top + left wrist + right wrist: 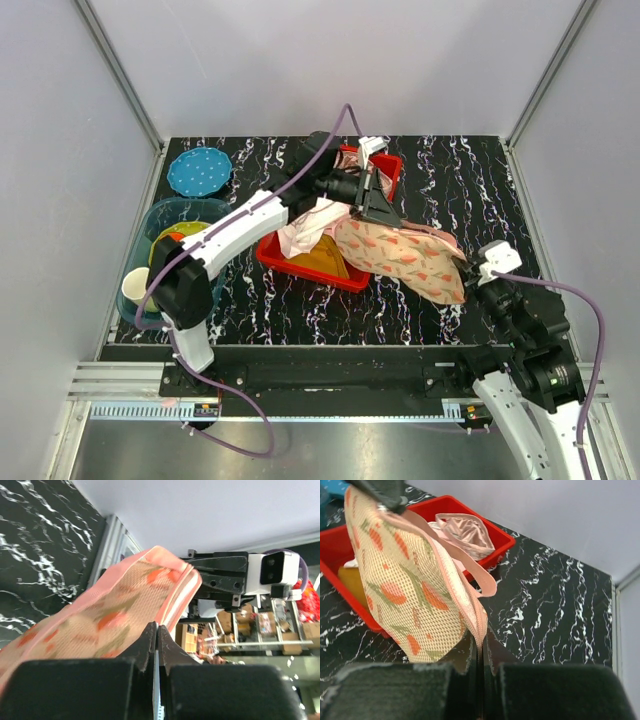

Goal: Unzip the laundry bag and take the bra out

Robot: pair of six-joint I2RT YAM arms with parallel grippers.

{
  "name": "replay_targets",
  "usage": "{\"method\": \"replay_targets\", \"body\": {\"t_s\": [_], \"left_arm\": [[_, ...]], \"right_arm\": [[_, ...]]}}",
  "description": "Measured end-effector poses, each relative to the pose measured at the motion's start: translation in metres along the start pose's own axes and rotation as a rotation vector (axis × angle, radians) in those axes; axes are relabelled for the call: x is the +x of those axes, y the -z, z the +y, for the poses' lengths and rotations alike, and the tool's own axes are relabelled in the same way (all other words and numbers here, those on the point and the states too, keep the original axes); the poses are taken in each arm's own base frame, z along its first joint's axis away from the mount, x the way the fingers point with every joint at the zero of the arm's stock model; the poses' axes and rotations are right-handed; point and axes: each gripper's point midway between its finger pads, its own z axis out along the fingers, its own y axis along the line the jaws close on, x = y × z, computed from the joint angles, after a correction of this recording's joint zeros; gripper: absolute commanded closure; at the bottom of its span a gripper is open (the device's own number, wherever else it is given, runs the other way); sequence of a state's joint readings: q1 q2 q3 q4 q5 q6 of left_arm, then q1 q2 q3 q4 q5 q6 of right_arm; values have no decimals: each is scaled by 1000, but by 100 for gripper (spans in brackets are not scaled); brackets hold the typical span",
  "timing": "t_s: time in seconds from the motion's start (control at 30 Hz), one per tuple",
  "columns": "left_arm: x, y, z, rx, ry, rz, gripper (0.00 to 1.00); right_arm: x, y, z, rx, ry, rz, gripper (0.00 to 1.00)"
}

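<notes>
The laundry bag (400,255), peach mesh with orange flowers and pink trim, hangs stretched between both grippers beside the red bin (300,266). My left gripper (375,205) is shut on the middle of the bag's upper edge. In the left wrist view the bag (125,610) runs away from the shut left gripper (156,627). My right gripper (470,282) is shut on the bag's upper right end. In the right wrist view the right gripper (481,642) pinches the pink zipper edge of the bag (405,585). The bra is not visible.
The red bin (502,535) holds a glossy pink item (465,532), a yellow cloth (320,258) and pale garments (305,230). A blue dotted plate (200,170), a teal tub (165,215) and a paper cup (135,287) stand at the left.
</notes>
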State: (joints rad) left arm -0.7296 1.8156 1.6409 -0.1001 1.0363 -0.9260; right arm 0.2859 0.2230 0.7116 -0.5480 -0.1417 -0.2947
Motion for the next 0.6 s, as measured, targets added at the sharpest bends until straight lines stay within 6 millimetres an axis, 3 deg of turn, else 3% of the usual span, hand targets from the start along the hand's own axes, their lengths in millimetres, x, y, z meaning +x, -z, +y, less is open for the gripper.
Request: {"method": "replay_targets", "body": {"t_s": [0.13,0.4,0.57,0.6], "left_arm": [[-3,22,9,-62,-11,-49,100],[-22,91,58,-211,56,-218,100],[-19,93,70,-229,88,-226,100],[-18,91,70,-229,91,-223,100]], "right_arm": [[3,8,-13,103,-81,14,100],[3,35,-42,321,-211,-37,100],[5,36,-44,346,-262,-37,100],[6,36,-44,345,-269,-33,96]]}}
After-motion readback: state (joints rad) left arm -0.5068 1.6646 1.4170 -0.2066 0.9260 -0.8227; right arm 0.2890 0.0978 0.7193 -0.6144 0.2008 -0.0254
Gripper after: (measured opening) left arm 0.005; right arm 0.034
